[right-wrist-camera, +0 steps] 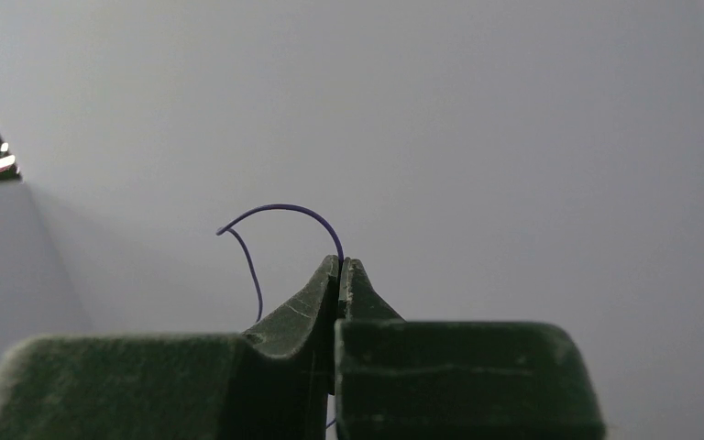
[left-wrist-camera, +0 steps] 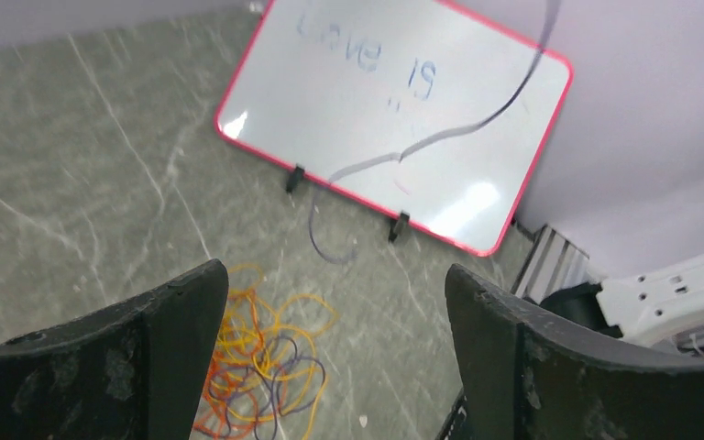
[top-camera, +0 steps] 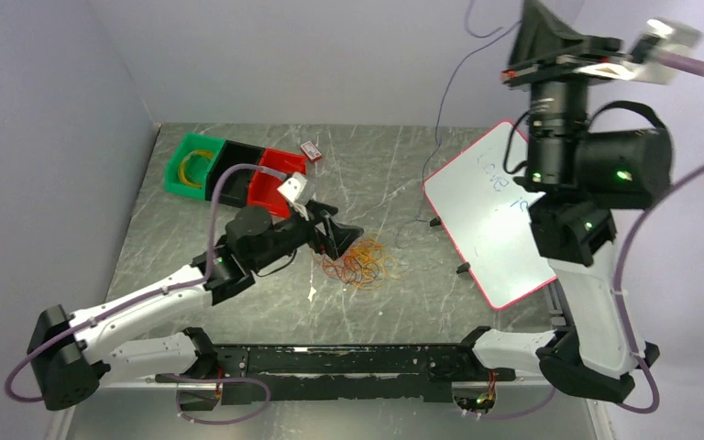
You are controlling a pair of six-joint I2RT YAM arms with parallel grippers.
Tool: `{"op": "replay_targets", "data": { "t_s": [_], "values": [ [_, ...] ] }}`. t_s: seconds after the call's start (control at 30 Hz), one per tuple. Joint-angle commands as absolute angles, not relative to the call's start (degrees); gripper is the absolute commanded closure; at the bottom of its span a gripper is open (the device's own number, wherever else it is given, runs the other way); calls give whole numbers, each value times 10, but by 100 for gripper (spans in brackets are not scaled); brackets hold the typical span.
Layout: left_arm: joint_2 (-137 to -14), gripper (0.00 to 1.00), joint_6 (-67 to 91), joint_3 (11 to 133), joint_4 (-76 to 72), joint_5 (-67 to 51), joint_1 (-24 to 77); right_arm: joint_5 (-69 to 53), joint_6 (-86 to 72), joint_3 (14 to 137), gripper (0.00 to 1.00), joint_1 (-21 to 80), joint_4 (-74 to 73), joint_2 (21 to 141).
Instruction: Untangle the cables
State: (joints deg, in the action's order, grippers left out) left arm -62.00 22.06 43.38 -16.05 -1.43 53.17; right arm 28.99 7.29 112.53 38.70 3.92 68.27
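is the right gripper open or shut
Shut: the right gripper pinches a thin purple cable between its fingertips, which meet with no gap.

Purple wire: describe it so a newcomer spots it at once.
Find the red-rimmed white board standing at the right of the table. High above it the right gripper is shut on one thin purple wire, which hangs down past the board's left edge. Unlike the orange and yellow loops piled mid-table, it is one long dark strand.

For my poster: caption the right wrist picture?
Right end effector, shut, pinching a thin purple cable.
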Motion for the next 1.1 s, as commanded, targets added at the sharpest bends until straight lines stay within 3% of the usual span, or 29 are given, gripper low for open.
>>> {"op": "replay_targets", "data": {
  "t_s": [0.0, 0.33, 0.67, 0.9, 1.07],
  "values": [
    [-580, 7, 174, 494, -107, 19, 536, 243, 12, 1108, 100, 392, 14, 697],
    [-650, 8, 151, 610, -115, -53, 537, 169, -72, 1053, 100, 391, 18, 697],
    [-749, 10, 123, 666, -154, -33, 535, 130, -106, 1071, 100, 391, 10, 717],
    [-778, 30, 129, 668, -173, -35, 498, 115, -129, 1044, 100, 390, 14, 697],
    [-764, 62, 150, 640, -193, -67, 474, 116, -138, 1018, 100, 390, 17, 681]
  ]
}}
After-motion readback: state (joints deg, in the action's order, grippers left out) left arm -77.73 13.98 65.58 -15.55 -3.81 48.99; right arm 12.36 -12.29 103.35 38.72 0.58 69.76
